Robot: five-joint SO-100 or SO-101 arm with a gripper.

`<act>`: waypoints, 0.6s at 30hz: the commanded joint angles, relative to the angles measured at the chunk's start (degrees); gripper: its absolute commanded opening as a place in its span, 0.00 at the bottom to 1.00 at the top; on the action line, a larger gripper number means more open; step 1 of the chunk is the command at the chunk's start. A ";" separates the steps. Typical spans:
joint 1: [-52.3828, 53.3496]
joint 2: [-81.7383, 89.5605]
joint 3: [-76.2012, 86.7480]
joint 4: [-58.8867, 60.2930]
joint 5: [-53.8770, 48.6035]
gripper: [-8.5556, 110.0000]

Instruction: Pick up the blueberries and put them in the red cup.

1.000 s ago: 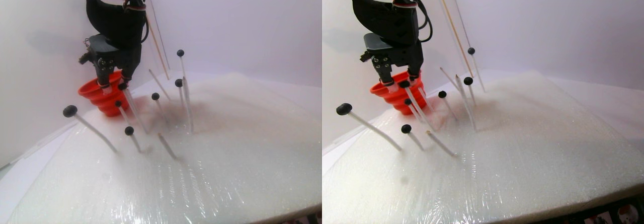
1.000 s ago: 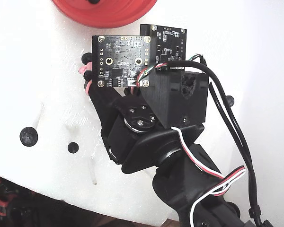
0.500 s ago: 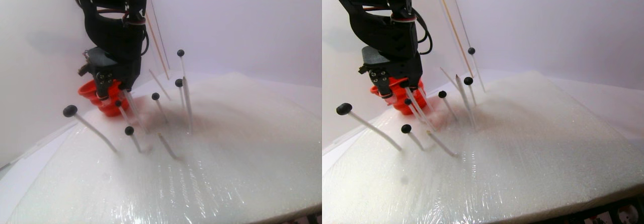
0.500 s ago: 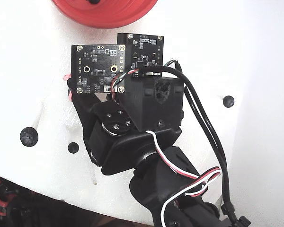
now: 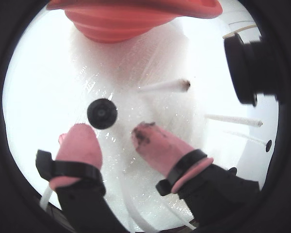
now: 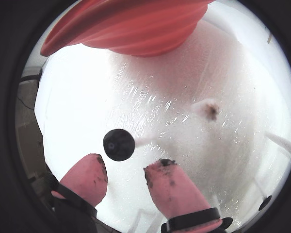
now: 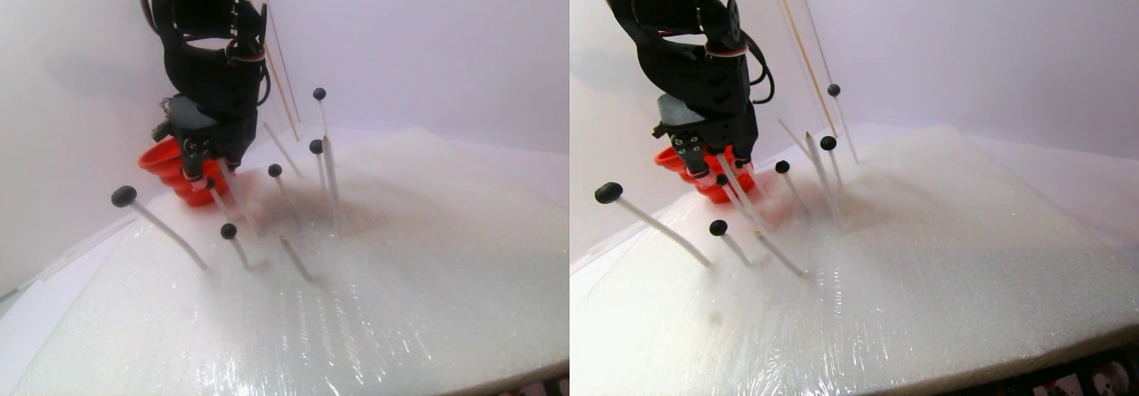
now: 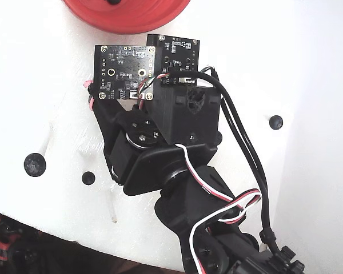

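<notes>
Hand (image 5: 111, 133) spread, holding nothing | blueberry (image 5: 102, 113) just ahead of the pink fingertips (image 6: 165, 175), atop a white stalk (leaning, not upright) | red cup (image 6: 136, 26) beyond, on white foam.

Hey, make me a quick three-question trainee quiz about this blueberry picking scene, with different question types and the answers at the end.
1. True or false: in both wrist views the tool has already closed on a blueberry.
2. What colour is the cup?
3. The blueberries sit: A) loose on the foam B) atop thin sticks C) inside a bowl.

Key: 1 false, its pink fingertips are apart with the berry ahead of the gap; 2 red; 3 B.
</notes>
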State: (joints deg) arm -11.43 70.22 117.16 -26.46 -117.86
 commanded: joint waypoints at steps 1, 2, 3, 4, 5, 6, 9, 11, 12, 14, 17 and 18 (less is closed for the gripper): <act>-0.70 -0.18 -3.08 -2.20 0.53 0.20; -0.88 -0.44 -3.25 -2.37 0.79 0.20; -1.05 -0.53 -3.34 -2.72 1.23 0.20; -1.23 -0.70 -3.43 -2.90 1.58 0.20; -1.32 -0.79 -3.43 -3.16 1.85 0.20; -1.49 -0.97 -3.60 -3.43 2.20 0.20; -1.76 -1.93 -4.13 -4.22 2.64 0.20; -1.93 -2.72 -4.57 -4.83 2.90 0.20; -2.02 -2.90 -4.83 -4.83 3.08 0.20; -2.29 -3.16 -5.19 -5.01 3.52 0.20; -2.72 -3.43 -5.45 -5.01 4.31 0.20; -2.81 -3.43 -5.45 -5.01 4.48 0.20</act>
State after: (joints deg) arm -11.43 65.92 113.82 -30.50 -113.82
